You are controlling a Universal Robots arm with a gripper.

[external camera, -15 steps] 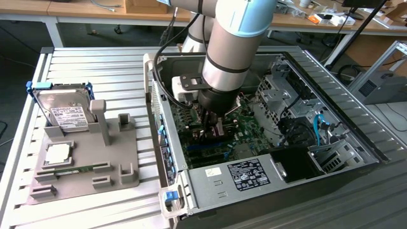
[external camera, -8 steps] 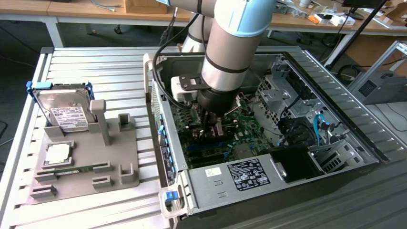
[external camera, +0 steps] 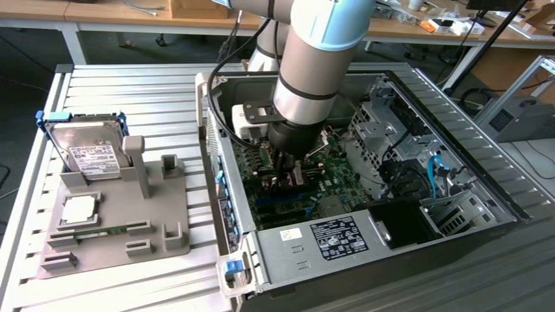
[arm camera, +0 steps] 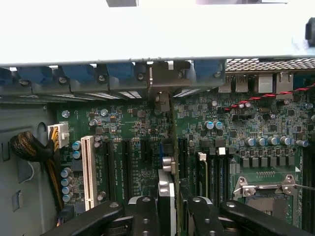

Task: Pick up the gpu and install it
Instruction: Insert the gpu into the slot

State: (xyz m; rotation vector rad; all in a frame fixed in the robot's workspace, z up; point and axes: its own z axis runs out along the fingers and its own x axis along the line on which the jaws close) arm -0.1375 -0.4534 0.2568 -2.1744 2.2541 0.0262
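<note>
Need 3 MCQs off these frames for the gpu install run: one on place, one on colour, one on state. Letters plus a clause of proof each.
1. Where is the black two-finger gripper?
A) raised high above the case
B) inside the open metal computer case, just above the green motherboard
C) outside the case, at its side

2. What colour is the long expansion slot beside the yellow-and-black cable bundle?
A) white
B) red
C) green

3. How is the thin flat gpu card?
A) lying flat on the motherboard
B) propped against the case wall
C) gripped edge-on between the fingers

Key:
1 B, the exterior view shows the arm reaching down into the case.
2 A, the slot is plainly white in the wrist view.
3 C, the card's edge sits between the fingers.
</note>
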